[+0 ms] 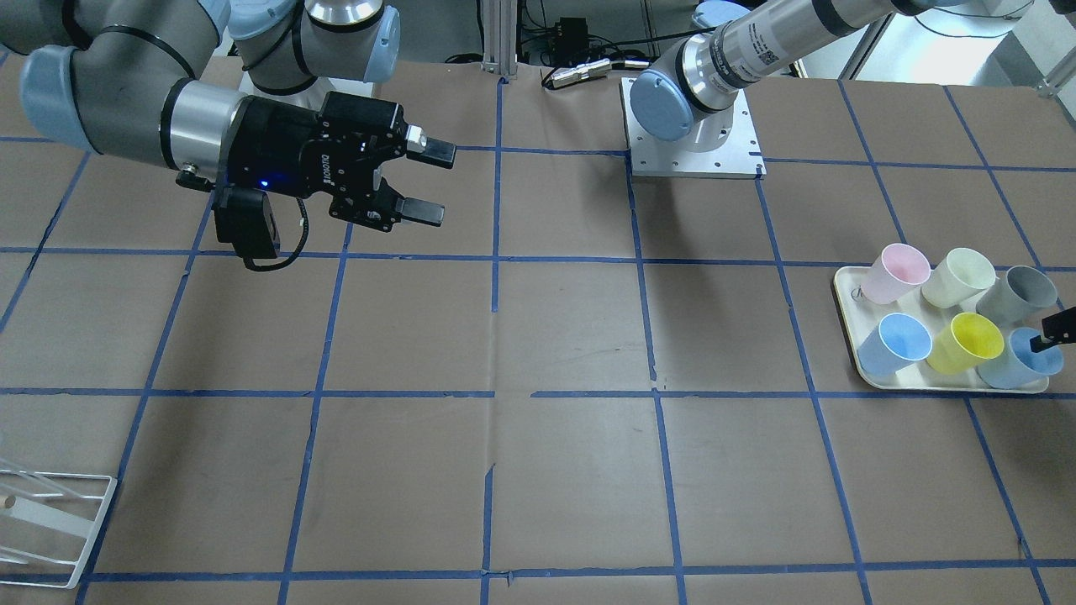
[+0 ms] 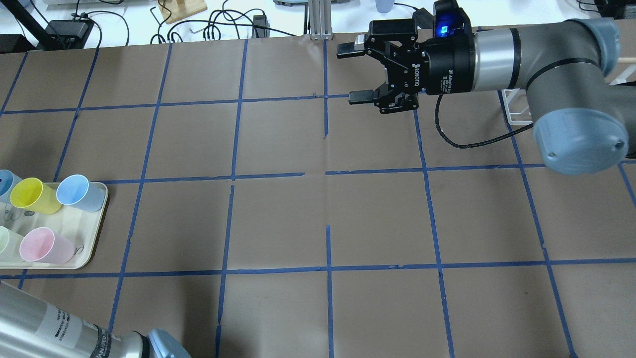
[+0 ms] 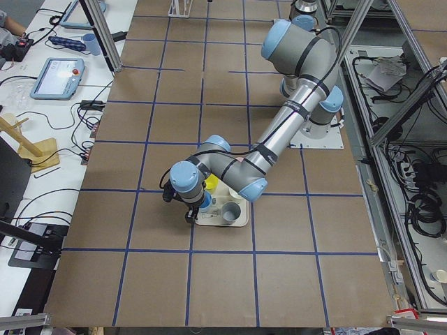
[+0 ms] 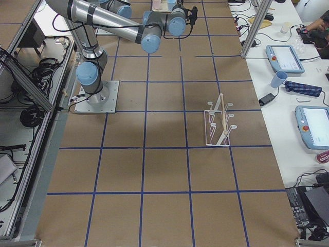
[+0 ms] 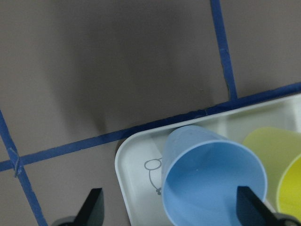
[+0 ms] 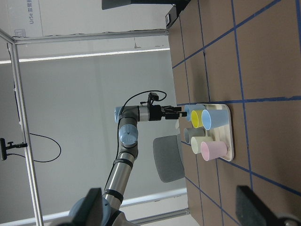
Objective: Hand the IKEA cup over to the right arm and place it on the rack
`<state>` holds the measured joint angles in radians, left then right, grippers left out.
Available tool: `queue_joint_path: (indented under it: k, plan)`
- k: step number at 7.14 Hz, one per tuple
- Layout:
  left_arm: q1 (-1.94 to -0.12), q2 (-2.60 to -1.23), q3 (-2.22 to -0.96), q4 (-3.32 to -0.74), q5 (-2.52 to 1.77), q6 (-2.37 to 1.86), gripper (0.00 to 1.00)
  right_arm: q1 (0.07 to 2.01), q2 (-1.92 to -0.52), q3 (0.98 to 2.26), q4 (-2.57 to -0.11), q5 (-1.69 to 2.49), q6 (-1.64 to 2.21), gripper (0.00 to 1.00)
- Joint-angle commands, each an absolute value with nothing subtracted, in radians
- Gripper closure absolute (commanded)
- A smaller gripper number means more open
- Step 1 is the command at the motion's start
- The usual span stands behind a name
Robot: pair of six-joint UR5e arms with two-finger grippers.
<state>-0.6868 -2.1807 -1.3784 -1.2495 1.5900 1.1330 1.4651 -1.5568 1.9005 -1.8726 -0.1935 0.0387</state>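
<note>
Brown gridded surface (image 1: 572, 336) lies bare through its middle. Left hand (image 5: 171, 207), spread, straddles the IKEA cup (image 5: 211, 181); right hand (image 1: 432, 182) spread, empty.

You have a table (image 1: 555, 336) papered brown and gridded with blue tape (image 1: 496, 252). On it sit a cream tray (image 1: 851, 313) at the frame's right edge, the white wire rack (image 1: 96, 531) at lower left, and a metal base plate (image 1: 740, 155) at upper centre.

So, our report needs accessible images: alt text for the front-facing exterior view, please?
The right gripper hovers open over a brown, blue-gridded table. At image right, a tray holds six pastel cups, a fingertip of the left gripper at the IKEA cup; a white rack shows bottom-left.
</note>
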Motion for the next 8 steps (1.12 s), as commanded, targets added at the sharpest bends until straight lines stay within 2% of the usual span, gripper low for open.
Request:
queue_joint_path:
  k: [1, 2, 3, 4, 5, 6, 7, 8]
  plan:
    - [-0.678, -2.195, -1.394, -1.249, 1.592, 1.134, 0.00, 1.503, -1.554, 1.840, -1.923, -0.186, 0.150, 0.00]
    - [-0.677, -2.200, -1.388, -1.247, 1.591, 1.134, 0.01, 1.506, -1.551, 1.816, -1.924, -0.184, 0.225, 0.00]
    - [-0.676, -2.203, -1.391, -1.247, 1.589, 1.132, 0.30, 1.506, -1.530, 1.818, -1.925, -0.126, 0.224, 0.00]
    - [-0.676, -2.206, -1.387, -1.247, 1.589, 1.131, 0.53, 1.506, -1.502, 1.819, -1.933, -0.056, 0.215, 0.00]
    - [-0.676, -2.207, -1.384, -1.249, 1.588, 1.129, 0.73, 1.509, -1.496, 1.822, -1.963, -0.055, 0.212, 0.00]
    - [-0.676, -2.207, -1.379, -1.249, 1.586, 1.131, 0.87, 1.526, -1.497, 1.828, -1.970, -0.067, 0.212, 0.00]
    - [-0.676, -2.207, -1.378, -1.249, 1.586, 1.132, 0.97, 1.534, -1.500, 1.830, -1.971, -0.095, 0.212, 0.00]
    - [-0.676, -2.207, -1.374, -1.247, 1.588, 1.134, 1.00, 1.537, -1.508, 1.833, -1.977, -0.118, 0.209, 0.00]
